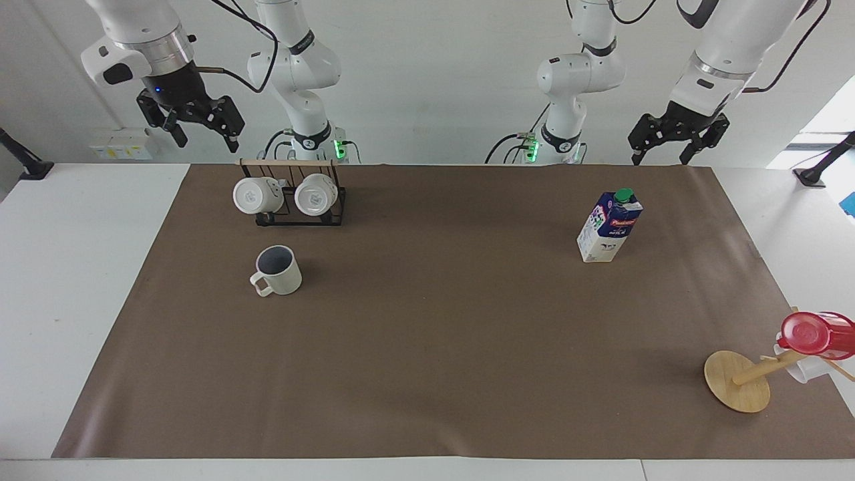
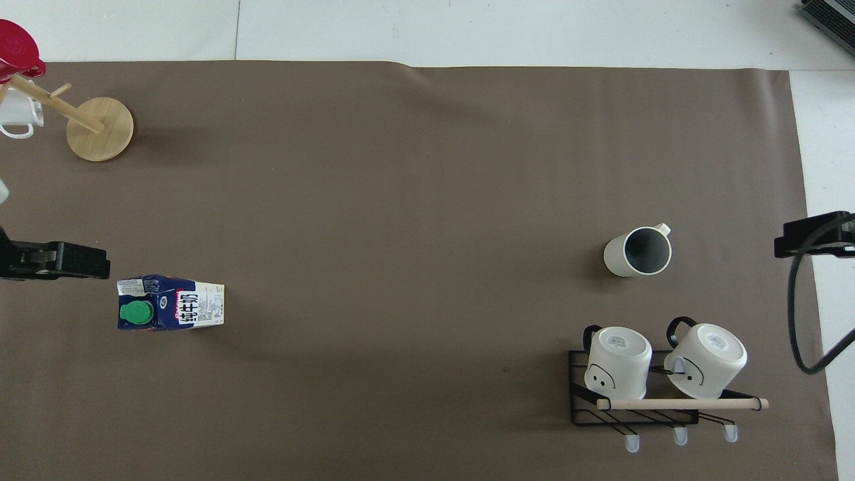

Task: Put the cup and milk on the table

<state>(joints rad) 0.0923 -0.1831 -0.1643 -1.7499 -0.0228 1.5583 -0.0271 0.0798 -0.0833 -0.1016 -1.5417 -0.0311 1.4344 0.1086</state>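
The cup [image 1: 277, 270] [image 2: 638, 252], cream-white with a dark inside, stands upright on the brown mat of the table [image 1: 434, 347] [image 2: 401, 200], toward the right arm's end. The milk [image 1: 609, 227] [image 2: 170, 304], a blue-and-white carton with a green cap, stands upright on the mat toward the left arm's end. My left gripper [image 1: 661, 159] [image 2: 57, 260] hangs open and high over the mat's end beside the milk, holding nothing. My right gripper [image 1: 207, 143] [image 2: 811, 235] hangs open and high over the mat's edge beside the cup, also with nothing in it.
A black wire rack [image 1: 299, 212] [image 2: 578, 401] with two white mugs stands nearer to the robots than the cup. A wooden mug tree [image 1: 738, 381] [image 2: 100, 127] carrying a red mug [image 1: 811, 334] and a white mug stands at the left arm's end, farther from the robots than the milk.
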